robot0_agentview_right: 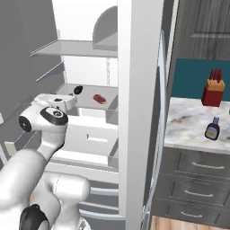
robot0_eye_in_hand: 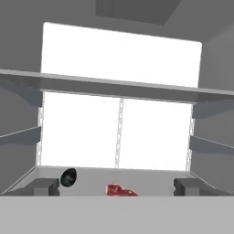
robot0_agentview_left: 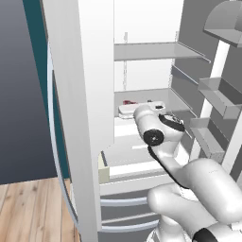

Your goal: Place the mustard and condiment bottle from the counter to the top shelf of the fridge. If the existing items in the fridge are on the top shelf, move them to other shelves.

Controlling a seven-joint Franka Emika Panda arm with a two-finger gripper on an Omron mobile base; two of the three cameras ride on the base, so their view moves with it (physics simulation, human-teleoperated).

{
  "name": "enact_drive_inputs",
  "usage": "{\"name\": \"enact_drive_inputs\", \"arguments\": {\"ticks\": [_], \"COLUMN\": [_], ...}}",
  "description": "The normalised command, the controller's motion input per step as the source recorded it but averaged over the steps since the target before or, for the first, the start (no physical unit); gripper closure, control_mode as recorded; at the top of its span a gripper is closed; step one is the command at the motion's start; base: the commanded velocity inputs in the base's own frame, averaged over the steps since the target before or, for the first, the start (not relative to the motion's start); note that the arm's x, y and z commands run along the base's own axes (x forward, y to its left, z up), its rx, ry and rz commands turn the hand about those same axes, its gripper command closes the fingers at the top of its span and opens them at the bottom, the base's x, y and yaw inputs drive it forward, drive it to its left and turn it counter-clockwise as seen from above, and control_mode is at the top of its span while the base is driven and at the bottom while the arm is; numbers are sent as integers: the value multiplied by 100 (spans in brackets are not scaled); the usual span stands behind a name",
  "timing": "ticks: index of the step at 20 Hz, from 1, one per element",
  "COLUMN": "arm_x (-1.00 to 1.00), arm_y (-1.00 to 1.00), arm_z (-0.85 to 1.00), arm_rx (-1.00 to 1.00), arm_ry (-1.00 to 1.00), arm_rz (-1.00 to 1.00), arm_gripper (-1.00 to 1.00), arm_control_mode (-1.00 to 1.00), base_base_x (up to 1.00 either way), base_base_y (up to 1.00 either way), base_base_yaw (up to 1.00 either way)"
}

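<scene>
Pincer (robot0_eye_in_hand: pixel 117 186) open, nr red piece (robot0_eye_in_hand: pixel 121 190).

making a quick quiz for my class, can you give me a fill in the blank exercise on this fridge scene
1. The black ball and the red piece lie on the same shelf, the one ____ the top shelf.
2. The claw stands ____, holding nothing.
3. The condiment bottle stands on the ____.
4. Beside the bottle, against the teal wall, stands a red ____ block.

Missing words: below; open; counter; knife
</scene>
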Motion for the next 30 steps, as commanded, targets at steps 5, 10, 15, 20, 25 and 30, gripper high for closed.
{"name": "enact_drive_inputs", "arguments": {"ticks": [5,10,15,20,25,30], "arm_x": [-100,-100,-100,-100,-60,-9], "arm_y": [-28,-22,-22,-6,0,0], "arm_z": [77,56,62,20,0,0], "arm_rx": [0,0,0,-7,-4,1], "arm_ry": [21,36,48,53,24,-5], "arm_rz": [-5,-4,-7,-6,0,0], "arm_gripper": [-100,-100,-100,-100,-100,-100], "arm_control_mode": [-100,-100,-100,-100,-100,-100], "base_base_x": [0,0,0,0,0,0], "base_base_y": [0,0,0,0,0,0], "base_base_yaw": [0,0,0,0,0,0]}}
